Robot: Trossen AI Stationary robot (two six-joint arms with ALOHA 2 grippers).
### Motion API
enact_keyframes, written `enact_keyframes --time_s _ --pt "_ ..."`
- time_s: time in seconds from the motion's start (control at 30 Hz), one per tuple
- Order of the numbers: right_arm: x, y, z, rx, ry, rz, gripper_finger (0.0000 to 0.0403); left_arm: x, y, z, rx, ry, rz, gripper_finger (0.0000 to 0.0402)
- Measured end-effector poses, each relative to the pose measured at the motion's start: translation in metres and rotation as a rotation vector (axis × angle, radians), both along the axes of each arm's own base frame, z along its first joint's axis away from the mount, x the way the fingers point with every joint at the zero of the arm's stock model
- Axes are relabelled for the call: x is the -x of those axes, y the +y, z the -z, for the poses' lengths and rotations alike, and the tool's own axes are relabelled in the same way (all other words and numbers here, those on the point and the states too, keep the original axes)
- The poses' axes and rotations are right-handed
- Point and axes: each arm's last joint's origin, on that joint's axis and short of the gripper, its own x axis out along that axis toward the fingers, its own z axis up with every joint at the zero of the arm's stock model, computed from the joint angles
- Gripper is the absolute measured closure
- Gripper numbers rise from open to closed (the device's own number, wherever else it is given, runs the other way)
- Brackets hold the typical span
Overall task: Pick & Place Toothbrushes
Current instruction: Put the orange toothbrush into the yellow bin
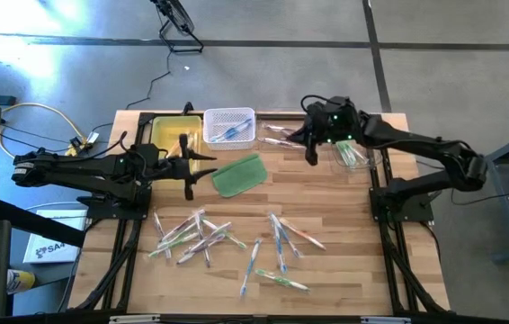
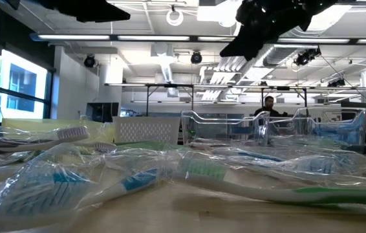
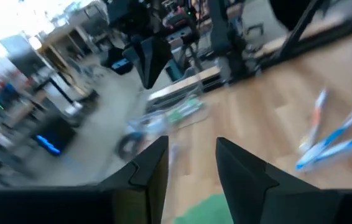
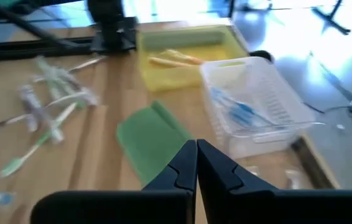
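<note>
Many toothbrushes, several in clear wrappers, lie in two loose heaps on the wooden table and fill the low view's foreground. Blue ones lie in a white basket, an orange one in a yellow tray, and green ones in a clear bin. My left gripper is open, raised beside the green pad's left end. My right gripper is shut and empty, raised between the basket and the clear bin.
A flat green pad lies in the middle of the table, in front of the basket. Two wrapped brushes lie by the far edge. Bare wood shows between the pad and the heaps. A person is far off in the room.
</note>
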Motion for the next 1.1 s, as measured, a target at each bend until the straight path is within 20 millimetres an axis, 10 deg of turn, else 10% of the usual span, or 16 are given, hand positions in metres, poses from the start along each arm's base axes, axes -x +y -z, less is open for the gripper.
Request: enact_keyframes --time_s 0.2,1.1 --pt "-0.007 0.015 0.0 -0.009 0.002 -0.068 0.04 0.0 -0.002 0.0 0.251 -0.046 0.033 0.0273" --pt "-0.008 0.024 0.005 -0.021 0.054 -0.068 0.04 0.0 -0.002 0.0 0.218 -0.035 0.052 0.0273"
